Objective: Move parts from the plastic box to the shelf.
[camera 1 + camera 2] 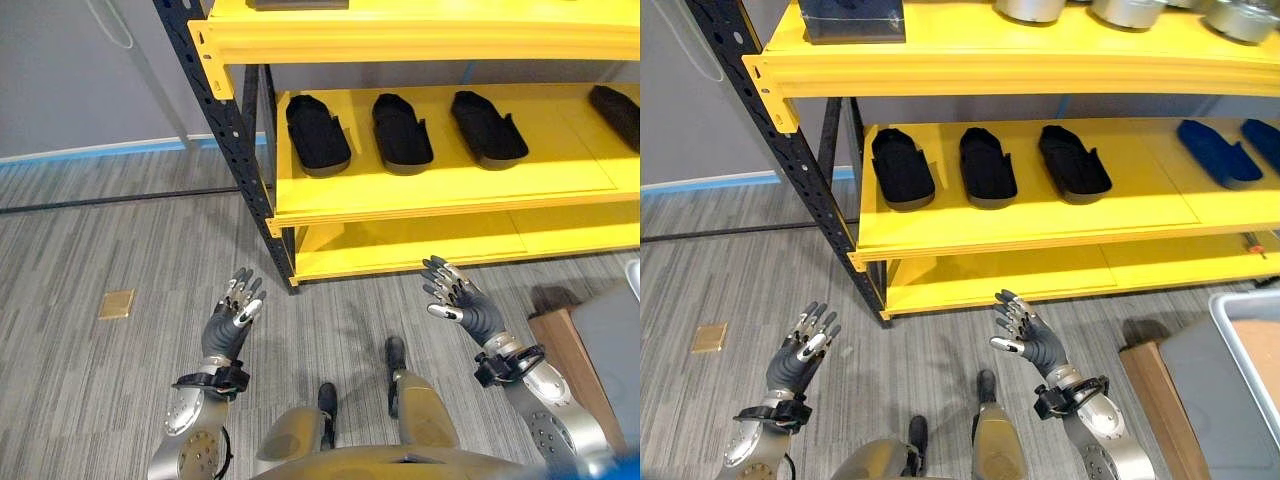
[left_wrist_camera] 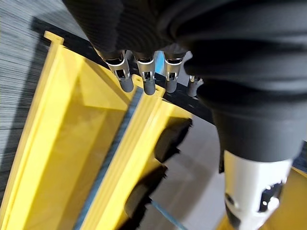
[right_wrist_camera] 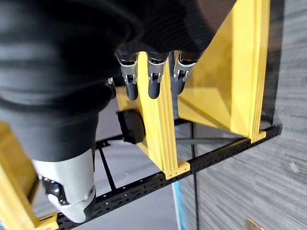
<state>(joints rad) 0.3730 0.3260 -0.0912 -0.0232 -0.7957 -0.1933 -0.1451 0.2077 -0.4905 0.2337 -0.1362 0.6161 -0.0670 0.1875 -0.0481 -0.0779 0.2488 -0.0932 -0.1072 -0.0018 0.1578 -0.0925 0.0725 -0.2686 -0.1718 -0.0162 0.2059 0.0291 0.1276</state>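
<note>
Three black moulded parts [image 1: 318, 135] [image 1: 402, 130] [image 1: 488, 128] lie in a row on the middle board of the yellow shelf [image 1: 430, 195]. Further right on that board lie blue parts [image 1: 1215, 150]. The grey plastic box [image 1: 1232, 302] stands at the far right, low beside me, and its inside is hard to make out. My left hand [image 1: 232, 318] and right hand [image 1: 460, 300] are raised in front of the shelf's bottom level, palms facing inward, fingers straight and empty. In the wrist views the left fingers [image 2: 144, 81] and right fingers [image 3: 153, 84] point straight at the shelf.
A black perforated upright [image 1: 225, 110] carries the shelf's left corner. The top board holds a dark box [image 1: 852, 18] and silver round containers [image 1: 1120, 10]. A brown stand [image 1: 1150, 390] sits under the plastic box. A brass floor plate [image 1: 116, 303] lies to the left.
</note>
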